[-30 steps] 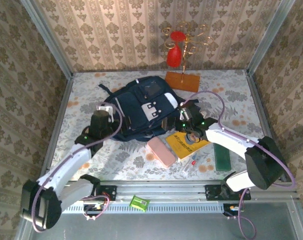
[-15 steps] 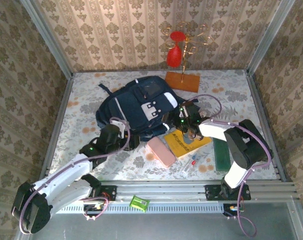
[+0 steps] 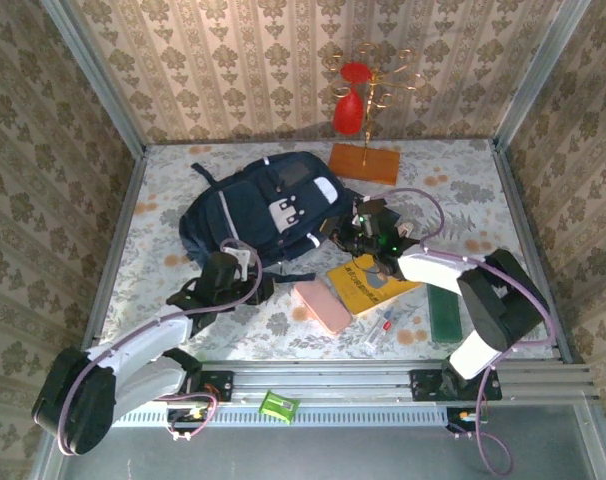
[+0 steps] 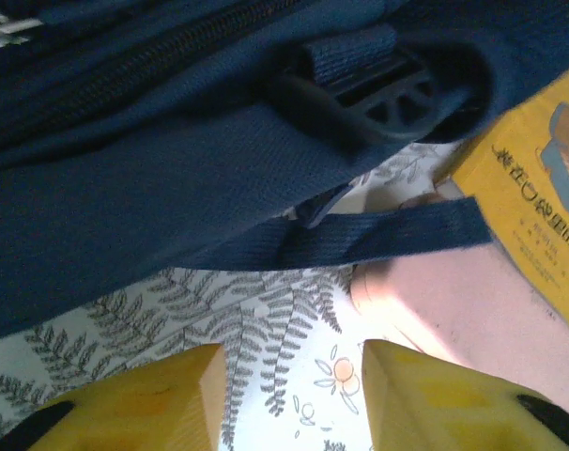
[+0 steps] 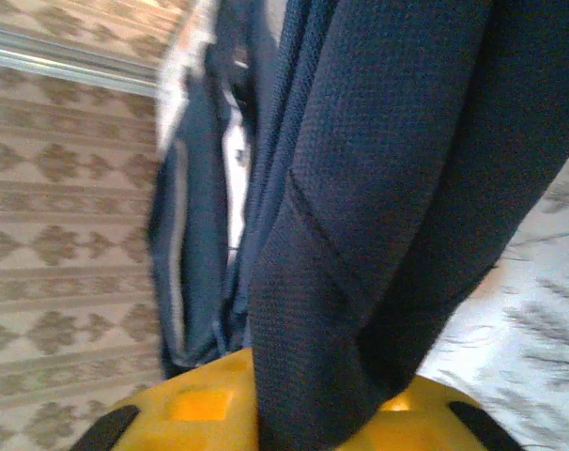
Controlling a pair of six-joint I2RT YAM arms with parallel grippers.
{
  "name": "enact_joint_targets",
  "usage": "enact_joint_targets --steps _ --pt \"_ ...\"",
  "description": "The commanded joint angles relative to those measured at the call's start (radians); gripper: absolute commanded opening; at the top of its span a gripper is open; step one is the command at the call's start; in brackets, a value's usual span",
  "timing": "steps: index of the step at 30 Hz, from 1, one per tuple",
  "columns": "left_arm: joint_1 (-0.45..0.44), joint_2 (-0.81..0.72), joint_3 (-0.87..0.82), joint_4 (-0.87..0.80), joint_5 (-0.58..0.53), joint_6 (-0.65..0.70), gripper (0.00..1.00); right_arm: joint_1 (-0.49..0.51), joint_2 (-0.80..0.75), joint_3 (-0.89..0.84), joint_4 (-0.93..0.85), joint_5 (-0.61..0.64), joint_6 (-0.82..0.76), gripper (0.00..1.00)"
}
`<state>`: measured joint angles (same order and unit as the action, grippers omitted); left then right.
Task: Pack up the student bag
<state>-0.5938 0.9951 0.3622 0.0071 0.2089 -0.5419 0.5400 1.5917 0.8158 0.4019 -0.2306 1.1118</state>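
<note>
Top external view: the navy student bag (image 3: 268,205) lies front patch up at the middle-back of the floral-clothed table (image 3: 158,250), with both arms reaching to its near edge. At the bag's right corner, the right gripper (image 3: 345,228) is pressed together on a fold of the bag's dark fabric, which the right wrist camera shows running down between its yellow fingers (image 5: 186,406). That hold looks meant to lift or steady that side so the bag can be opened.

The left gripper (image 3: 261,287) sits low at the bag's near-left edge. Its claw is spread, with nothing between the fingers (image 4: 167,395) but tablecloth. A loose strap (image 4: 378,237) and a black buckle (image 4: 383,94) lie just ahead, the likely target for a second hold.

The yellow book (image 3: 368,285), pink pencil case (image 3: 321,304) and a pen (image 3: 383,325) wait just beside the bag, none of them packed yet.
</note>
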Motion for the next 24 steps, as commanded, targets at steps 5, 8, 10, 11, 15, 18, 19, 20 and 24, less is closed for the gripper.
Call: enact_joint_targets --steps 5,8,10,11,15,18,19,20,24 --pt "-0.012 -0.183 -0.042 0.052 -0.010 0.016 0.54 0.100 -0.133 0.024 0.193 0.192 0.099 0.12" --pt "-0.018 -0.307 -0.053 -0.014 -0.070 0.033 0.61 0.129 -0.140 0.048 0.213 0.248 0.098 0.10" --pt "-0.018 -0.373 -0.063 -0.045 -0.125 0.053 0.65 0.144 -0.140 0.072 0.219 0.271 0.096 0.09" --pt "-0.018 -0.394 -0.065 -0.053 -0.141 0.062 0.66 0.147 -0.142 0.081 0.220 0.278 0.095 0.09" --pt "-0.018 -0.406 -0.064 -0.025 -0.141 0.089 0.69 0.162 -0.148 0.118 0.205 0.295 0.086 0.08" --pt "-0.019 -0.345 -0.037 -0.026 -0.146 0.089 0.69 0.164 -0.157 0.133 0.187 0.304 0.079 0.08" --pt "-0.020 -0.320 -0.030 -0.019 -0.145 0.084 0.68 0.164 -0.161 0.134 0.183 0.308 0.077 0.08" --pt "-0.021 -0.302 -0.028 -0.009 -0.147 0.080 0.67 0.164 -0.163 0.136 0.181 0.309 0.077 0.08" --pt "-0.024 -0.229 -0.010 0.052 -0.161 0.079 0.66 0.164 -0.167 0.138 0.176 0.307 0.073 0.07"
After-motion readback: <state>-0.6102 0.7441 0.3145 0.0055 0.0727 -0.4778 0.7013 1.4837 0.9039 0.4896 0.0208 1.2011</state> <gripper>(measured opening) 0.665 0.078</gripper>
